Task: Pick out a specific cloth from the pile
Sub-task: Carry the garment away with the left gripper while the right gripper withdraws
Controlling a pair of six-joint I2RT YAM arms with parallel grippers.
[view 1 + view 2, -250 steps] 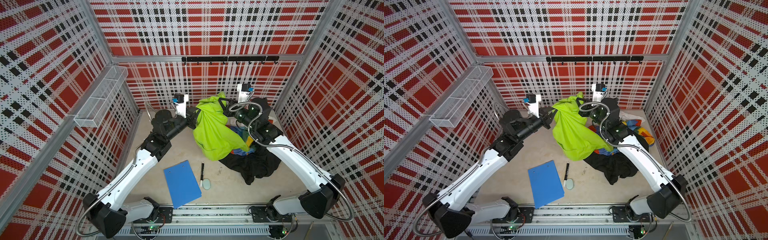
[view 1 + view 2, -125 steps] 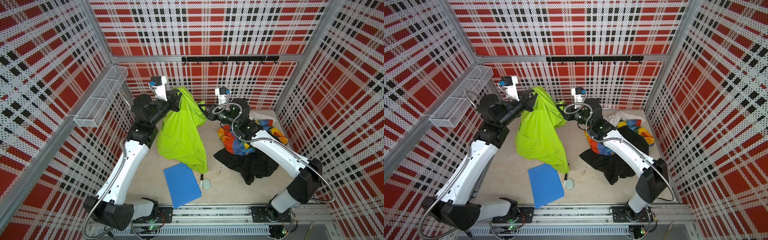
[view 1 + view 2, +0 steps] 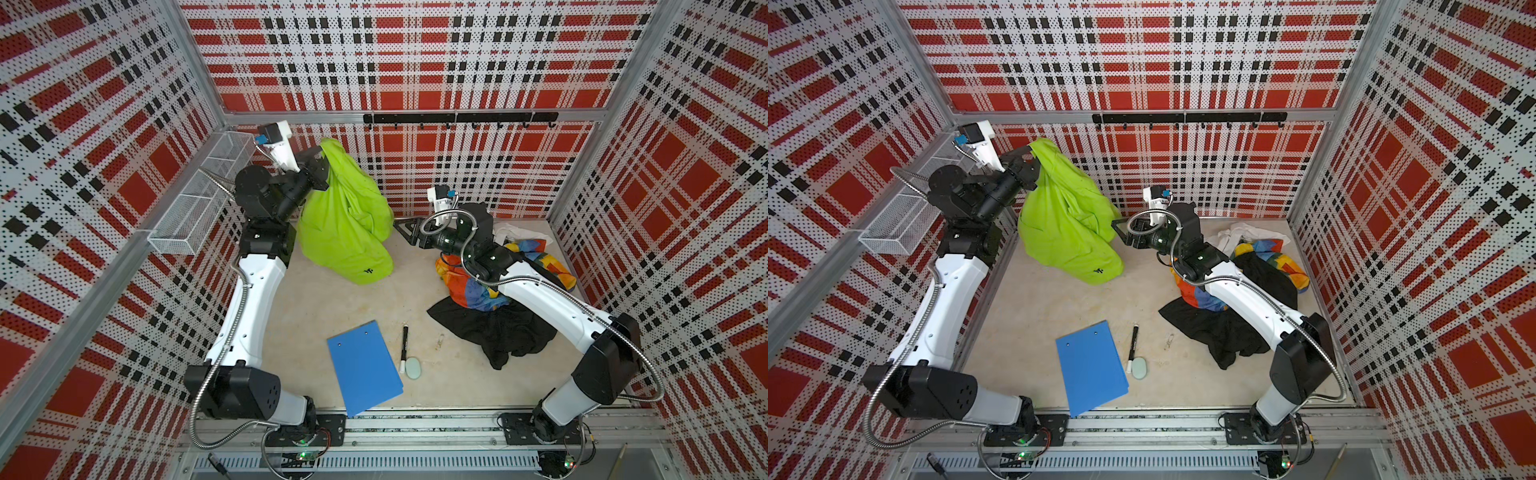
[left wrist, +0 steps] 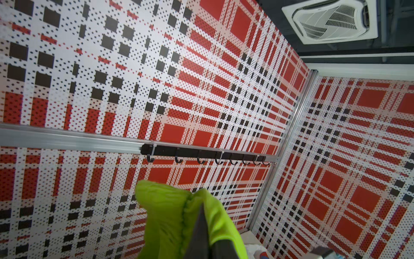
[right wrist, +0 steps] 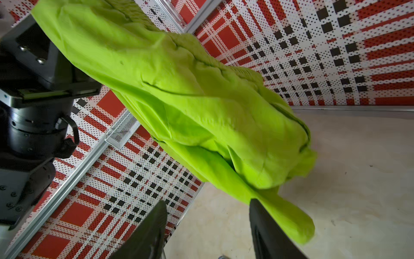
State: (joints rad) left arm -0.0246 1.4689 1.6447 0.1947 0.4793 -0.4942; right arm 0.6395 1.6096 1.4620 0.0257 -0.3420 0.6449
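I have the left gripper [image 3: 321,158] clenched on the top of the cloth [image 3: 345,224], held high at the far left of the cell, close to the wire basket [image 3: 199,199] fixed to the left wall. The lime-green fabric hangs from that grip in loose folds, with a small dark logo near its lower hem. I cannot tell whether the hem touches the worktop [image 3: 332,307]. In the left wrist view the cloth [image 4: 168,213] bunches around 1 dark finger.

The right gripper [image 3: 402,228] sits just beside the cloth's right edge with its jaws released. In the right wrist view its 2 fingers [image 5: 154,228] stand apart with nothing between them. A hanging flap of the cloth runs past 1 of them, and I cannot tell whether they touch.

The pile [image 3: 494,320] is at the far right, well apart from the cloth. It holds a black garment [image 3: 511,336], a rainbow patchwork cloth [image 3: 473,291] and a white cloth [image 3: 513,230], with the right arm [image 3: 540,297] reaching over them.

The worktop is pale beige and lightly scuffed. Near the front lie a blue clipboard [image 3: 363,368], a black marker [image 3: 404,345] and a small pale oval pad [image 3: 413,368] just beside the marker's white tip.

All 3 walls [image 3: 415,62] are perforated panels printed in red, black and white plaid, framed in aluminium. A black hook rail [image 3: 457,118] runs along the far wall. The left wrist view catches a ceiling vent [image 4: 329,20].
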